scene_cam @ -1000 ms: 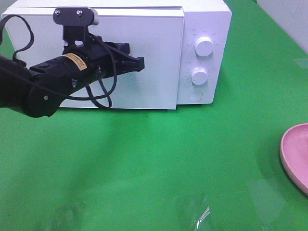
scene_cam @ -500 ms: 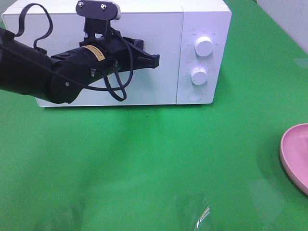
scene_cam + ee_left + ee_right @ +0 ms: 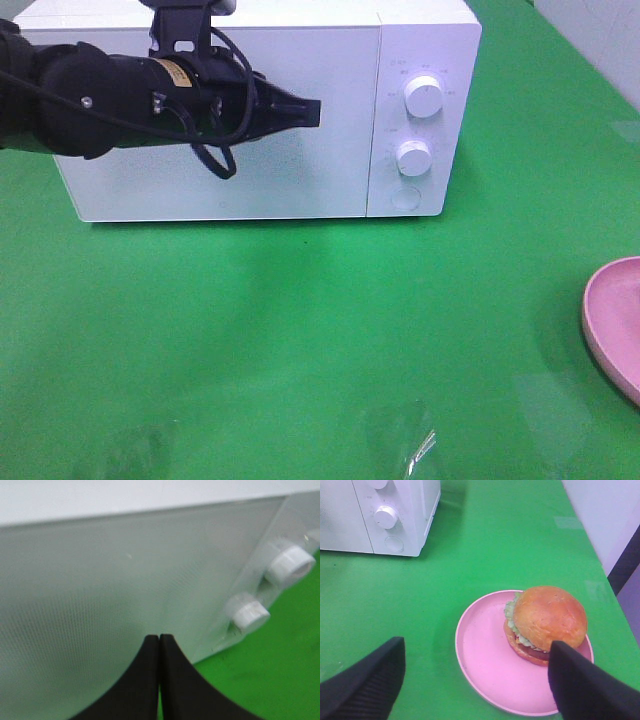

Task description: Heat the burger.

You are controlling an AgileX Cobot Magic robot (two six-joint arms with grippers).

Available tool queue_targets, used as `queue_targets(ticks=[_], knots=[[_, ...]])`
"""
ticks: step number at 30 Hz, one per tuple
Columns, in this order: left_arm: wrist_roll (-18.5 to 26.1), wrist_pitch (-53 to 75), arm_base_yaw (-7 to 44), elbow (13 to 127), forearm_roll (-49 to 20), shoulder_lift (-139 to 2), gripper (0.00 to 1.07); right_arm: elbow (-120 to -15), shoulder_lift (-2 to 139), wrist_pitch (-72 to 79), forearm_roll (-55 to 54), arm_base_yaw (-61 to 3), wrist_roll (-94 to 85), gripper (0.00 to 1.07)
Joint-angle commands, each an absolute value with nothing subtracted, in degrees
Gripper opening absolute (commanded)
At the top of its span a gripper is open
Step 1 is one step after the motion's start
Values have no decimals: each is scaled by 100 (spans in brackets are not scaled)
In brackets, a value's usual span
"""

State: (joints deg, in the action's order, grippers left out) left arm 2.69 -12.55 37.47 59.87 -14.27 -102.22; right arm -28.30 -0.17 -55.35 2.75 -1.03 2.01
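Your left gripper has its jaws pressed together on nothing, its tip in front of the closed door of the microwave at the far left of the bench. The burger sits on the pink dish at the right edge of the bench, well apart from the oven. Your right gripper hangs over it with jaws wide and empty, the burger toward one finger. That arm is clearly nearer. The burger stands upright, round, so no approach angle is favoured.
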Motion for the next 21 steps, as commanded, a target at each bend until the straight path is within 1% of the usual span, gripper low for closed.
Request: queue_targets(ticks=[1,2,3,4,5,6,7,8,9,10,11,13,14,15,18,19,20,21], knots=[[286,178,3776,5810,-1473,-9763,3,-2813,-178,-5489,235,-80,155,76],[286,178,3776,5810,-1473,-9763,3,-2813,-178,-5489,235,-80,155,76],[286,814,3776,5810,-1473,-9603,15,-2813,-178,-5489,235,-80,155,76],[286,814,3776,5810,-1473,-9603,15,-2813,-178,-5489,235,-80,155,76],[286,1364,3776,5810,-1473,-9465,39,-2813,-178,-5489,235,-80,155,76],[286,1633,3776,5810,-1473,-9385,54,-2813,-178,-5489,235,-80,155,76],[286,1633,3776,5810,-1473,-9385,54,-2813,-178,-5489,235,-80,155,76],[264,2097,3776,5810,-1473,-9265,82,-2813,-178,-5489,235,-80,155,76],[264,2097,3776,5810,-1473,-9265,82,-2813,-178,-5489,235,-80,155,76],[241,2590,3776,5810,-1473,-9173,103,-2813,-178,-5489,235,-80,155,76],[241,2590,3776,5810,-1473,-9173,103,-2813,-178,-5489,235,-80,155,76],[235,3501,3776,5827,-1478,-8995,99,-2813,-178,-5489,235,-80,155,76],[235,3501,3776,5827,-1478,-8995,99,-2813,-178,-5489,235,-80,155,76],[223,3936,3776,5827,-1478,-8921,99,-2813,-178,-5489,235,-80,155,76],[223,4148,3776,5827,-1478,-8892,99,-2813,-178,-5489,235,-80,155,76],[212,4578,3776,5827,-1484,-8783,99,-2813,-178,-5489,235,-80,155,76],[212,4578,3776,5827,-1484,-8783,99,-2813,-178,-5489,235,-80,155,76],[206,4864,3776,5827,-1473,-8686,99,-2813,-178,-5489,235,-80,155,76]])
